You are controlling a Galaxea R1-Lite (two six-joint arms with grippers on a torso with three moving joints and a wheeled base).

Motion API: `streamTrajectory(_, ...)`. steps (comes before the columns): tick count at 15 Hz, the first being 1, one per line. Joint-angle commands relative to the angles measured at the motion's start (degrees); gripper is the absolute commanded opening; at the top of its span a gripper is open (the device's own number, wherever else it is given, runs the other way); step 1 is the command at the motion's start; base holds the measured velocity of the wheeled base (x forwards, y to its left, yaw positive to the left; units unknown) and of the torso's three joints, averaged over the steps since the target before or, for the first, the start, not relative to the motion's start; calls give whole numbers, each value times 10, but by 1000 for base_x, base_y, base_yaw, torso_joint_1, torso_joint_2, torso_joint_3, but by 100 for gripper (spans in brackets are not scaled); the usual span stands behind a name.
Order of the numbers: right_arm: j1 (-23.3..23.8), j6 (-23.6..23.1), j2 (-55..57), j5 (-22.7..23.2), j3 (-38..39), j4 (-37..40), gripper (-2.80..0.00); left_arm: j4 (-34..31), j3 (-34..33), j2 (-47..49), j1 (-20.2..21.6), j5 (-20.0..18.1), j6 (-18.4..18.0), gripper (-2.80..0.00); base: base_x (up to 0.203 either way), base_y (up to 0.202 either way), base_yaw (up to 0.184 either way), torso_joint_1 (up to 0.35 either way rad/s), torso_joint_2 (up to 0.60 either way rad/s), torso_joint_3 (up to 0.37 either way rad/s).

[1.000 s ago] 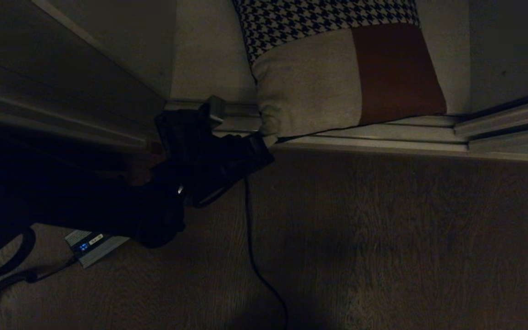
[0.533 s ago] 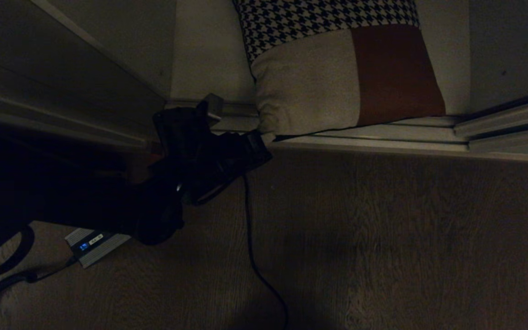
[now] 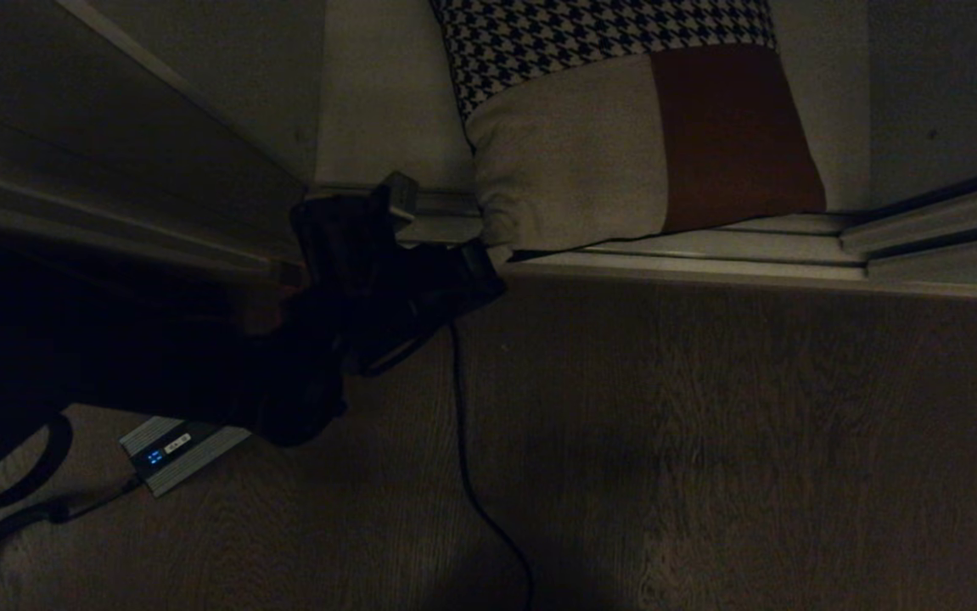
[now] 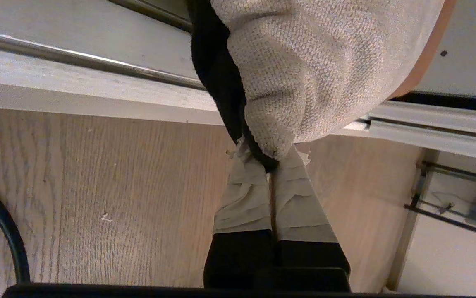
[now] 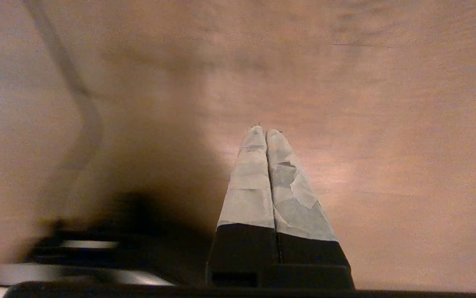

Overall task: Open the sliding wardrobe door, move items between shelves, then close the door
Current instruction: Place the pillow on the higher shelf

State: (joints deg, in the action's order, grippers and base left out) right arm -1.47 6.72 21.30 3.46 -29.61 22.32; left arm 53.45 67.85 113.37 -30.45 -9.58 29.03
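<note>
Head view: dim. The cushion (image 3: 624, 136) lay flat on the lowest shelf (image 3: 386, 110) of the wardrobe, houndstooth band toward the back, its near corner hanging over the ribbed floor track (image 3: 709, 255) toward the wood floor (image 3: 709, 441). The left claw (image 3: 484, 259) sat at that corner, the arm coming in low from the robot's left, wrist approx level and reaching across the track. A cable (image 3: 471, 475) trailed over the floor below it, and a small grey box w/ a blue light (image 3: 174, 450) lay near the arm. The pale panel at the left edge was prob. the sliding door (image 3: 72, 153), pushed aside; too dark to be sure.

Left wrist view: the left claw (image 4: 271, 165) was closed tight on the cushion (image 4: 324, 70), pinching only the very tip of the corner, right on the dark seam. That's a thin bite. To do the lift well I'd judge it should pull slow and up-and-out, clearing the track lip first, since a quick tug could slip the fabric free. The track rail (image 4: 80, 60) ran just behind.

Right wrist view: blurred. The right claw (image 5: 266, 132) was fully closed w/ nothing in it, pointed at bare floor (image 5: 386, 124), away from the wardrobe.
</note>
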Motion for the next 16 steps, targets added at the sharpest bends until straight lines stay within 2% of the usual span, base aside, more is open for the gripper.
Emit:
streamTrajectory(1,-4,48,113,32,-37,-2,-280,-1,13,3,0,-1,2,-280,0,0,0,0,0,0)
streamTrajectory(3,-5,103,183,77,-36,-34,-280,-27,34,5,0,-2,2,-280,0,0,0,0,0,0)
streamTrajectory(5,-3,120,246,97,-16,-106,-280,-37,47,5,0,-1,2,-280,0,0,0,0,0,0)
streamTrajectory(11,0,106,472,133,10,-295,-280,-99,86,12,-3,-1,-8,-280,0,0,0,0,0,0)
streamTrajectory(16,1,94,616,152,-34,-447,-280,-149,127,12,-3,-1,-15,-280,0,0,0,0,0,0)
